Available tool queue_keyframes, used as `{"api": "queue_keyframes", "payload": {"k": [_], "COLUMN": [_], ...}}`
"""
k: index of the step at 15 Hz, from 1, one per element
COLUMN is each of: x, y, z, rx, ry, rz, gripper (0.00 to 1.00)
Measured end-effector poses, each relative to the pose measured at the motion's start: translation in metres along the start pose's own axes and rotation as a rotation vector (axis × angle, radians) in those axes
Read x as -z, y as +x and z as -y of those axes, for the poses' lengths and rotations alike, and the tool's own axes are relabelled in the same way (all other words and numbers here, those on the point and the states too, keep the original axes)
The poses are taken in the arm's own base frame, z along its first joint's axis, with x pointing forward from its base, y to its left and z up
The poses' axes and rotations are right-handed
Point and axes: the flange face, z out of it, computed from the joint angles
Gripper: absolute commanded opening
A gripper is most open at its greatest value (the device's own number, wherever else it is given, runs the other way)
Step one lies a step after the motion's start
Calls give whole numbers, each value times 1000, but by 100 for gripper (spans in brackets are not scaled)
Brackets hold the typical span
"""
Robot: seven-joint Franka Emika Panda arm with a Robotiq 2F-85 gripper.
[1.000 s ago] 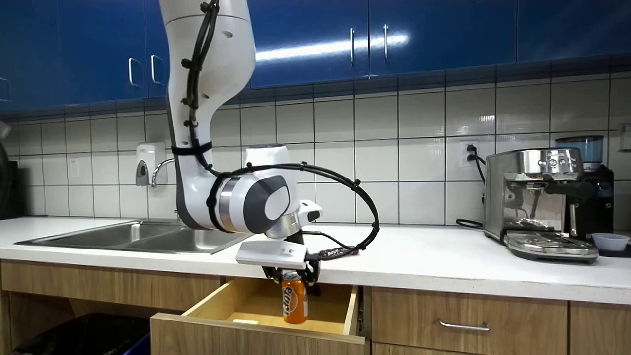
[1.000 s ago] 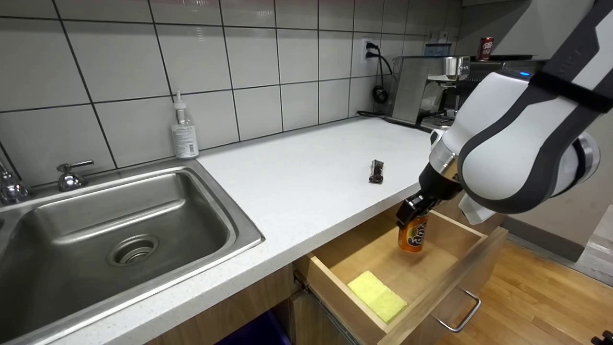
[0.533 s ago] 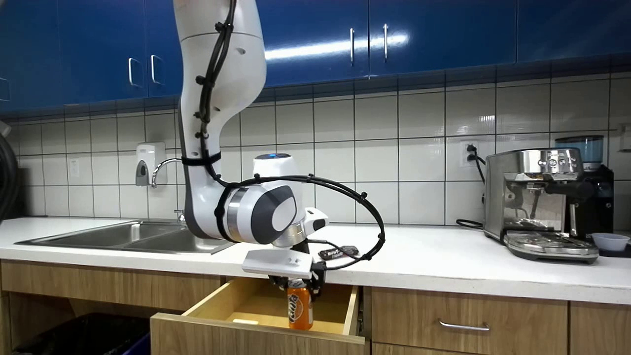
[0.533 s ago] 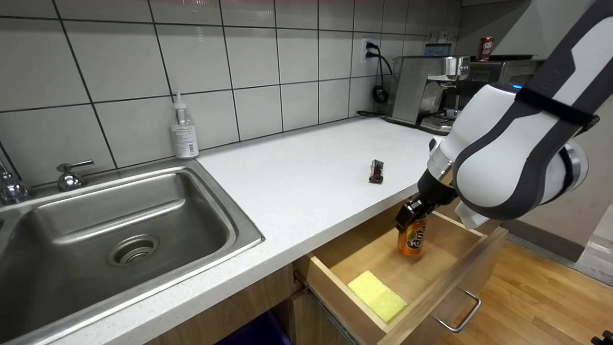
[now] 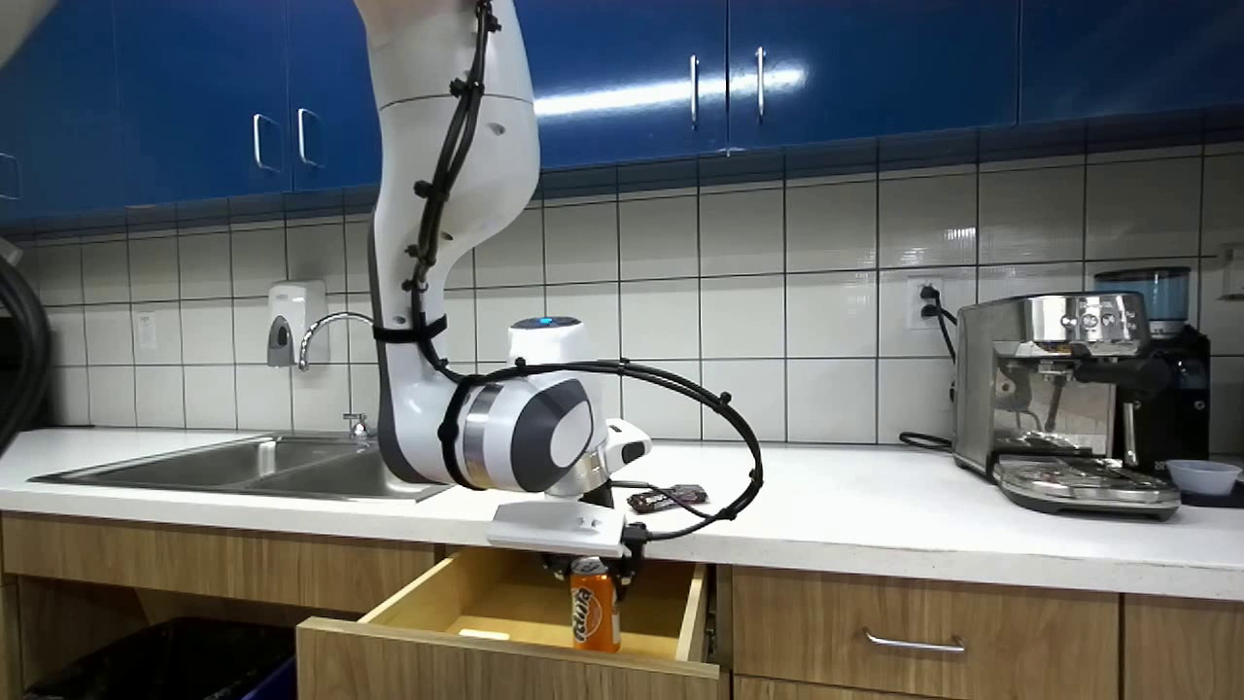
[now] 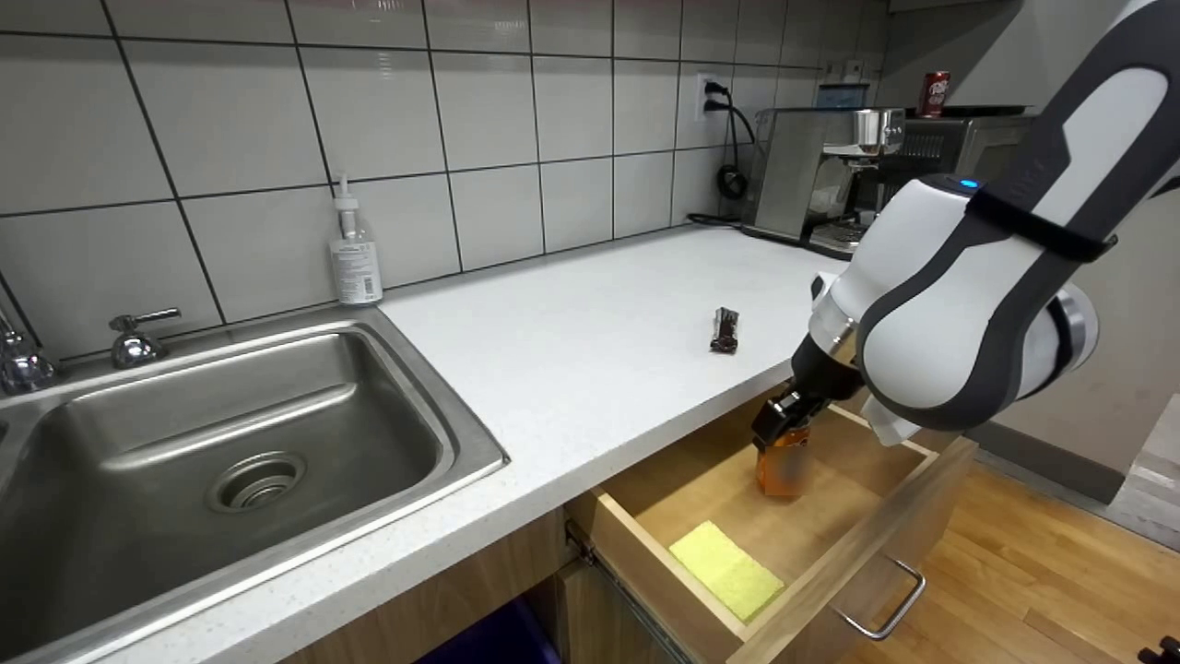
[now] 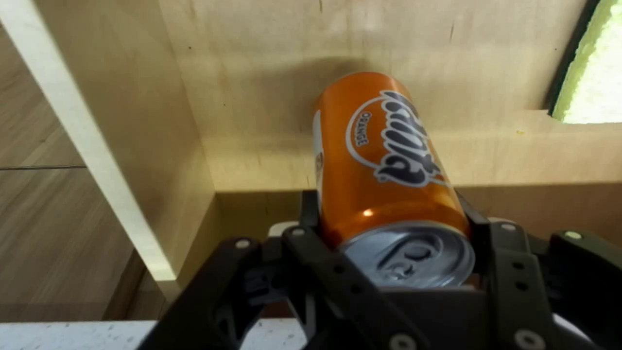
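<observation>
An orange Fanta can is clasped between the two black fingers of my gripper. The fingers press on opposite sides near its silver top. In both exterior views the can hangs below the gripper, inside the pulled-out wooden drawer. It looks close to upright and blurred in one exterior picture. Whether its base touches the drawer floor I cannot tell. A yellow sponge lies in the same drawer, apart from the can; the wrist view shows its edge.
White countertop overhangs the drawer's back. On it lies a dark wrapped bar. A steel sink and soap bottle stand to one side, an espresso machine to the other. The drawer's front panel rises before the can.
The arm has come down, taking the can lower into the drawer and shifting it slightly sideways. The grip stays the same. Sponge, drawer and wrapped bar have not moved.
</observation>
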Motion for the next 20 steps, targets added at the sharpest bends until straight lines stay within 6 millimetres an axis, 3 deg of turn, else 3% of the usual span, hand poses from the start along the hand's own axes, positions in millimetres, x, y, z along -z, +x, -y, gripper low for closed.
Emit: {"api": "queue_keyframes", "payload": {"k": [10,11,14,20], "x": [-14,-14,-16,-14], "y": [-6,-6,-6,-1], "z": [1,1,0,-2], "rx": [-5,-5,-7,-5], "ry": [7,7,6,-1], "rz": [24,25,27,17], "gripper": [38,87,100,100]}}
